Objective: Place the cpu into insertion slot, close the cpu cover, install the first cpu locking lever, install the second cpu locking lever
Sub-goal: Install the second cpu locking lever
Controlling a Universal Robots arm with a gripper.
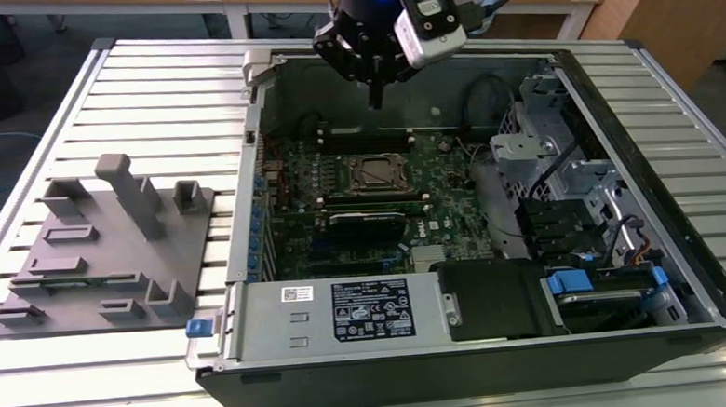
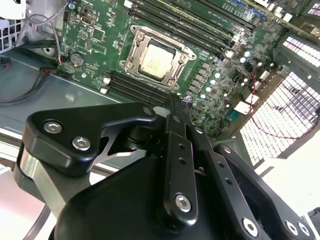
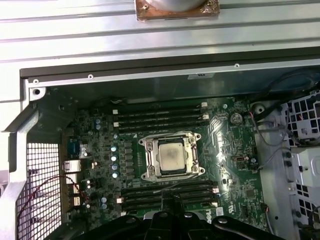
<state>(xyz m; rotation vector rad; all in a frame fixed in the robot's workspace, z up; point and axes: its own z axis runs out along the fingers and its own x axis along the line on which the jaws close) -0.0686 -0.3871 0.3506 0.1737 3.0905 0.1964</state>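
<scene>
The cpu [image 3: 171, 156] lies flat in the insertion slot [image 3: 196, 169] on the green board, its silver-grey top showing through the window of the cpu cover [image 3: 146, 150], which lies down around it. In the second wrist view the cpu [image 2: 155, 60] sits inside the cpu cover [image 2: 134, 48]. In the exterior view the cpu [image 1: 371, 174] is mid-board. My gripper [image 1: 376, 96] hangs high above the board, well clear of the socket. Its fingers [image 2: 175, 120] are shut together with nothing between them. Whether the thin levers beside the socket are latched I cannot tell.
The open computer case [image 1: 656, 104] lies on a slatted metal table [image 1: 158, 84]. Long black memory slots [image 3: 160, 117] flank the socket. A black card [image 1: 367, 224], the power supply [image 1: 343, 312] and a drive cage [image 1: 561, 174] crowd the case. A grey fixture block [image 1: 104, 245] stands on the exterior view's left.
</scene>
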